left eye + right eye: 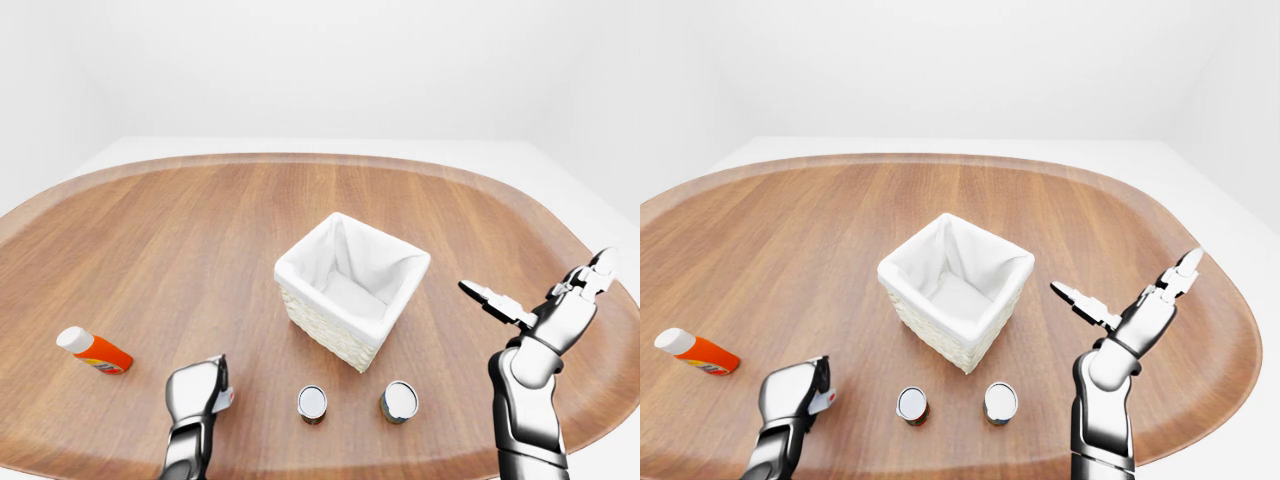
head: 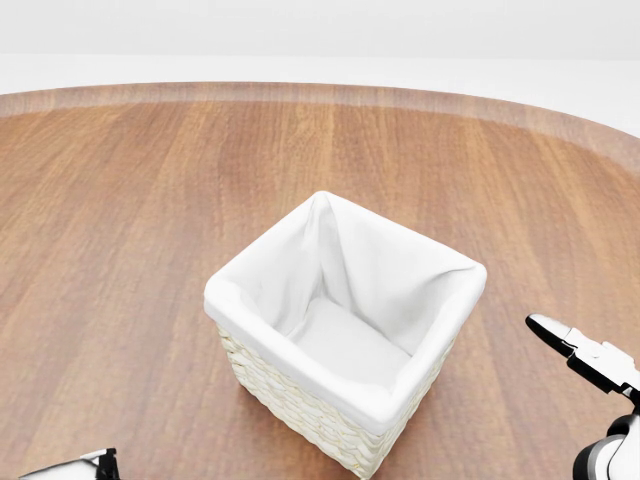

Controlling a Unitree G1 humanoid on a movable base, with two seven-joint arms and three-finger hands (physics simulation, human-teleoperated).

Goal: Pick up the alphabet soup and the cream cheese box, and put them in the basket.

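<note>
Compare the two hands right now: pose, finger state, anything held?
The left hand sits low over the table with its fingers curled into a compact shape; the right hand is raised, fingers splayed wide. The left hand is near the small white box; the right hand stands to the right of the basket. Neither holds anything.
</note>
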